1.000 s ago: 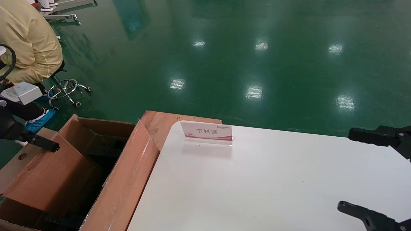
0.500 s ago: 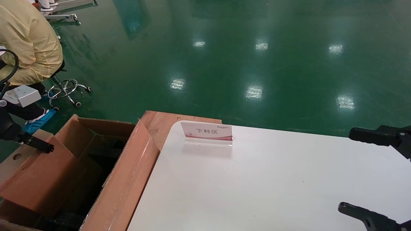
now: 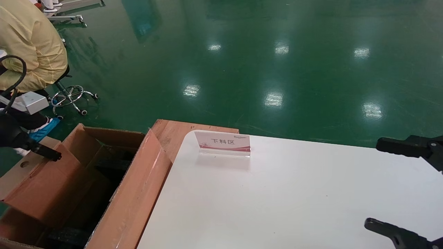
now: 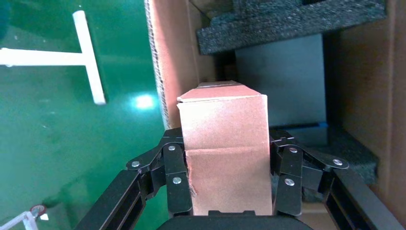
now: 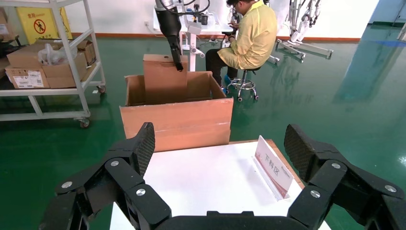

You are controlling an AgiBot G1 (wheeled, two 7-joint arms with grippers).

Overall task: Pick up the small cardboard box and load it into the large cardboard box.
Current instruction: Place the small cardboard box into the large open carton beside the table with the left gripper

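Nearest, at the right edge of the white bench [image 3: 294,193], the right gripper [image 3: 380,183] hangs idle with its fingers spread wide and nothing between them. Farther along the bench stands a small pink-and-white sign [image 3: 223,142] near its far edge. Off the bench's left side sits the large cardboard box [image 3: 131,204], flaps up, with black foam blocks [image 4: 287,21] visible inside. The left gripper [image 4: 229,179] is clamped on the small cardboard box [image 4: 225,148], its fingers [image 4: 174,179] pressed against both sides (the wrist view shows this plainly). It holds the small box upright with its lower part down inside the large box, by the wall farthest from the bench. Beyond, on the green floor [image 3: 259,62], a person in a yellow coat [image 3: 31,45] sits on a wheeled stool [image 3: 71,95].
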